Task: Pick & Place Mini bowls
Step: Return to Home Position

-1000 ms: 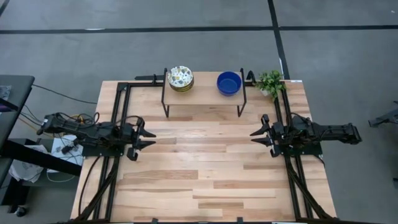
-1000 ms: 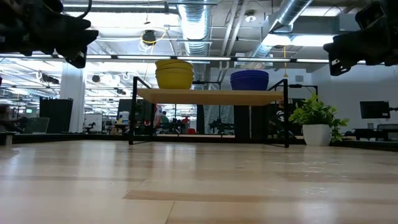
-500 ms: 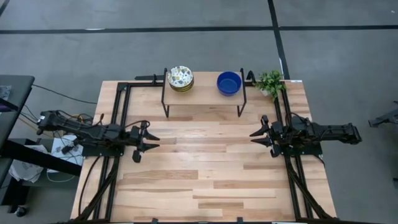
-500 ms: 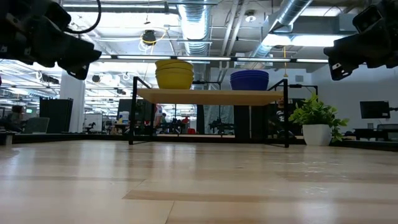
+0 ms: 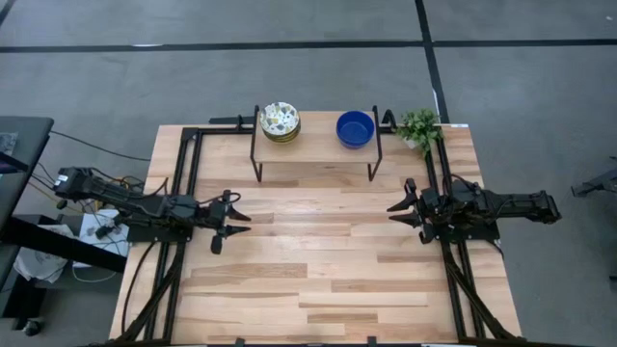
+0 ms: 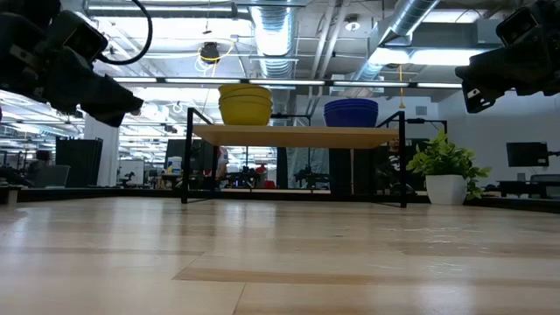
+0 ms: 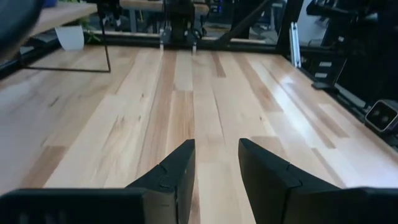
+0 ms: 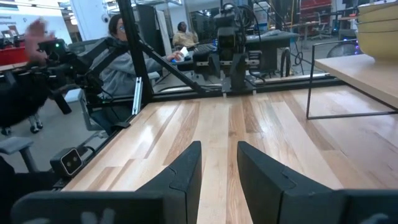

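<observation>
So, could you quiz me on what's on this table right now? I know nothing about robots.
1. True or false: the blue bowls and the patterned bowls share one shelf.
2. The potted plant stands: A) on the shelf, B) beside the shelf, nearer the blue bowls, C) under the shelf.
3. Fill in: the left gripper and the right gripper each hold ____.
Key: 1 true; 2 B; 3 nothing.

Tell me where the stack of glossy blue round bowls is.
In the high view, the stack of glossy blue round bowls sits on the right end of the wooden shelf, between the white patterned bowls and the green potted plant.
</observation>
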Tool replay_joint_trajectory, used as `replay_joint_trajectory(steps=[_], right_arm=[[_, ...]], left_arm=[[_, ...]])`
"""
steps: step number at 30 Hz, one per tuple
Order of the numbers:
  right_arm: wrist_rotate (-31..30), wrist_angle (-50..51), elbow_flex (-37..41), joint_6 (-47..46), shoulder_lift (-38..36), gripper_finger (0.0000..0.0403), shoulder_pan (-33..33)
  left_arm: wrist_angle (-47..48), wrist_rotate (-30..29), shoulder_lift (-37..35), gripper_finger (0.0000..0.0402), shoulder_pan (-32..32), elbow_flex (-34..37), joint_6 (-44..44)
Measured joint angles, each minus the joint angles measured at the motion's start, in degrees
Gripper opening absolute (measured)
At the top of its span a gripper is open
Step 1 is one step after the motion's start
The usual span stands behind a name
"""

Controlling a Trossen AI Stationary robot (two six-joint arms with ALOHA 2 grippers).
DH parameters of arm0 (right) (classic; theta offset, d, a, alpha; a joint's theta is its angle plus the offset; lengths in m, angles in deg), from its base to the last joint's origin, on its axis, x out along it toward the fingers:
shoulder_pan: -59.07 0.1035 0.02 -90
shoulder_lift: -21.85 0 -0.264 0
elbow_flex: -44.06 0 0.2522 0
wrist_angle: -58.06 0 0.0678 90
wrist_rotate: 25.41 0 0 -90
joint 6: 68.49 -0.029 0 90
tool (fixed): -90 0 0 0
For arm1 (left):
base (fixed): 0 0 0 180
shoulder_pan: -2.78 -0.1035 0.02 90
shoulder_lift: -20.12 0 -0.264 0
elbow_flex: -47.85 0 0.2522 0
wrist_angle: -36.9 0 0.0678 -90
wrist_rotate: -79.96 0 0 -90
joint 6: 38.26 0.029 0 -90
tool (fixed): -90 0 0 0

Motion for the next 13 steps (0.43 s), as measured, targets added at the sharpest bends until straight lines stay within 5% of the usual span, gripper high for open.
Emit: replay_joint_trajectory(steps=[13], right_arm=[[0.00,-0.01,-0.02,-0.02,0.00,0.0093,0.00]], left_arm=[[-0.10,-0.02,0.07,0.0121,0.00,0.00,0.00]])
